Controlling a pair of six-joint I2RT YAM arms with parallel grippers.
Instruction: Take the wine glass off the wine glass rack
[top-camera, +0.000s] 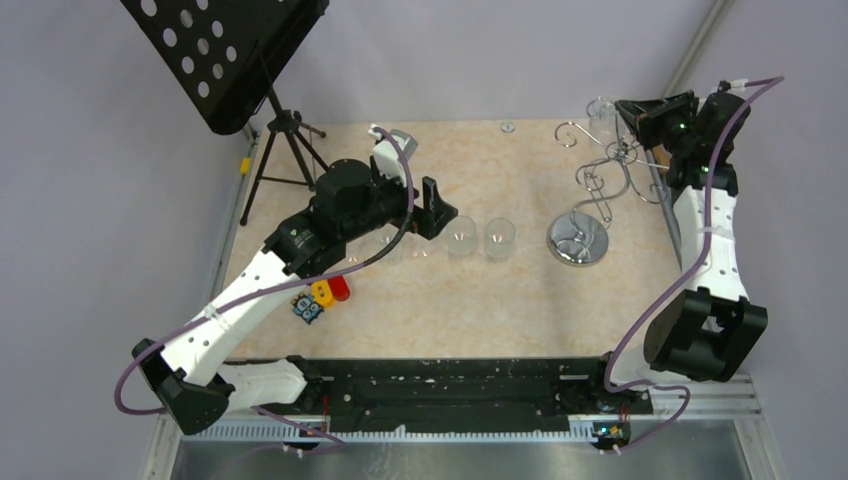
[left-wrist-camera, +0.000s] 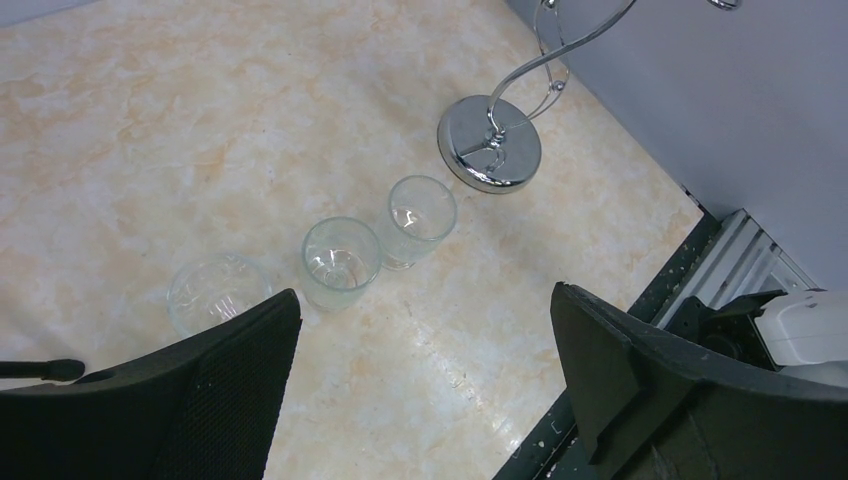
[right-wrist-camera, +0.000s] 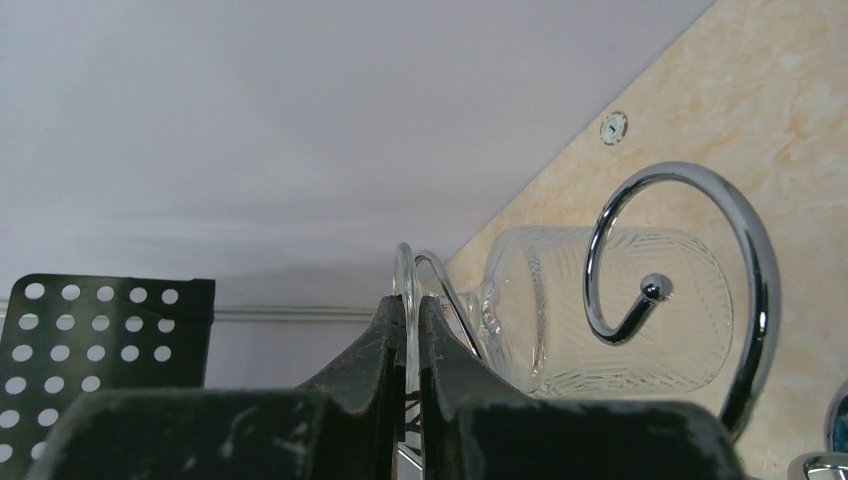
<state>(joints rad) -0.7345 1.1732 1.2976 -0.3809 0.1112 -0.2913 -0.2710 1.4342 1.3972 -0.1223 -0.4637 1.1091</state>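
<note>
The chrome wine glass rack (top-camera: 603, 178) stands at the back right on its round mirrored base (top-camera: 577, 240). A clear wine glass (right-wrist-camera: 620, 310) hangs at its far top arm, its stem beside a thin rack wire, behind a curled arm (right-wrist-camera: 690, 180). My right gripper (right-wrist-camera: 405, 305) is shut on the glass's thin foot disc. In the top view this gripper (top-camera: 625, 110) sits at the rack's far side by the glass (top-camera: 600, 108). My left gripper (left-wrist-camera: 425, 295) is open and empty above the table, left of the rack base (left-wrist-camera: 490, 145).
Two short clear glasses (left-wrist-camera: 420, 215) (left-wrist-camera: 340, 260) (left-wrist-camera: 215, 290) stand in a row on the marbled table between the left gripper and the rack. A black tripod music stand (top-camera: 230, 55) stands at the back left. Red, yellow and blue blocks (top-camera: 322, 295) lie near the left arm.
</note>
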